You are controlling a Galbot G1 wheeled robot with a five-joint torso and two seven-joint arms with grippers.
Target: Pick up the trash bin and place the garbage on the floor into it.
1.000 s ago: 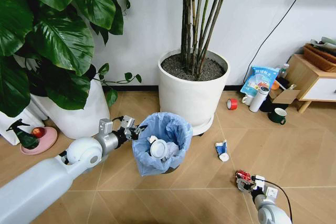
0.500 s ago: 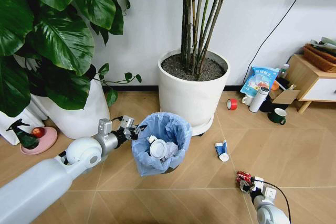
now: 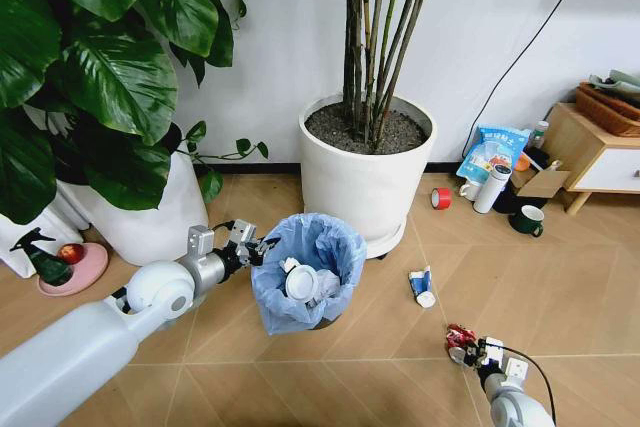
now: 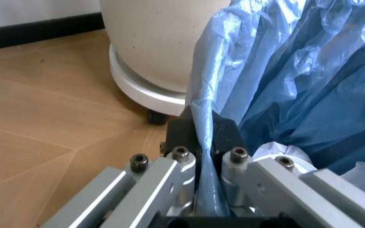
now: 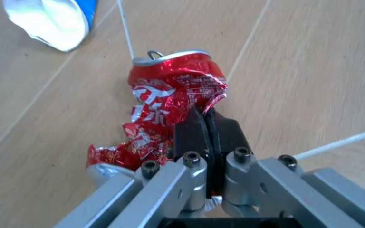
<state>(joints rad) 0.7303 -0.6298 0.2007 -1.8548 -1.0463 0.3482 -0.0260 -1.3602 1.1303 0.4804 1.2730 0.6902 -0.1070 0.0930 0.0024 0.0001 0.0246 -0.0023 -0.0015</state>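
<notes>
Down near the lower right of the head view, the right gripper (image 3: 461, 344) is clenched on a crushed red-and-white drink can (image 3: 459, 335). From the right wrist view, its two dark fingers (image 5: 192, 133) are pressed together, pinching a fold of the can's crumpled metal (image 5: 160, 111), which is at or just above the light brown wood-look floor with a chevron pattern (image 3: 560, 287); whether it touches cannot be told. Near the can lies a blue-and-white crushed can (image 5: 49, 16), between the gripper and the large white plant pot (image 3: 365, 177).

Further left, the left gripper (image 3: 262, 245) is clamped shut on the rim of the small round black trash bin lined with a baggy light-blue plastic bag (image 3: 308, 272). The left wrist view shows the bag's film (image 4: 284, 80) squeezed between the closed fingers (image 4: 224, 130). The bin is seen from above, and a white disc (image 3: 302, 283) and pale paper wads sit inside. It is just in front of the plant pot. The left arm reaches in from the lower left corner.

Against the far wall to the right stand a tall white bottle (image 3: 493, 189) and a dark green mug (image 3: 528, 220).
</notes>
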